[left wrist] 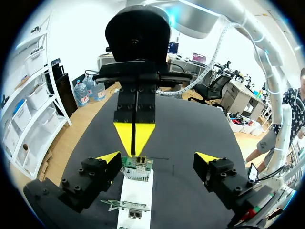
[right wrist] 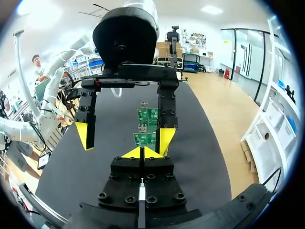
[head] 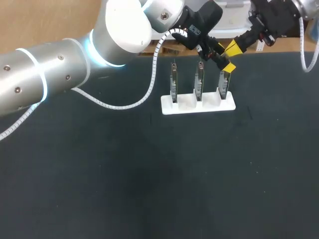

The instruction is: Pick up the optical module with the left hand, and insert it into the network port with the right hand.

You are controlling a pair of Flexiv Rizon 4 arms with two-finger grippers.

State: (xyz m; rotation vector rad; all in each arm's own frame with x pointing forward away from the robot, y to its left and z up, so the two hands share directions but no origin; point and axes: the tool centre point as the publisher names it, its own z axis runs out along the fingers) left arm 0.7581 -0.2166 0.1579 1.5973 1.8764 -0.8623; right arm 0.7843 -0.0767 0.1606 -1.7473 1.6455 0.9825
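Observation:
A white holder (head: 198, 104) carries three upright green port boards (head: 199, 79). My left gripper (head: 225, 59) hangs wide open over the rightmost board (head: 223, 85), one finger on each side, touching nothing. My right gripper (head: 233, 48) is shut, its yellow tips pointing down at that board's top edge. In the left wrist view the right gripper (left wrist: 135, 138) stands just above a small metal part (left wrist: 139, 161) on the board (left wrist: 137, 169). I cannot tell whether that part is the optical module. The right wrist view shows its own gripper (right wrist: 142, 152) shut and the left gripper's fingers (right wrist: 85, 135) ahead.
The holder (left wrist: 136, 195) stands near the far edge of the dark table (head: 149, 174). The left arm (head: 60, 69) crosses the back of the table from the left, with a white coiled cable (head: 129, 104) sagging below it.

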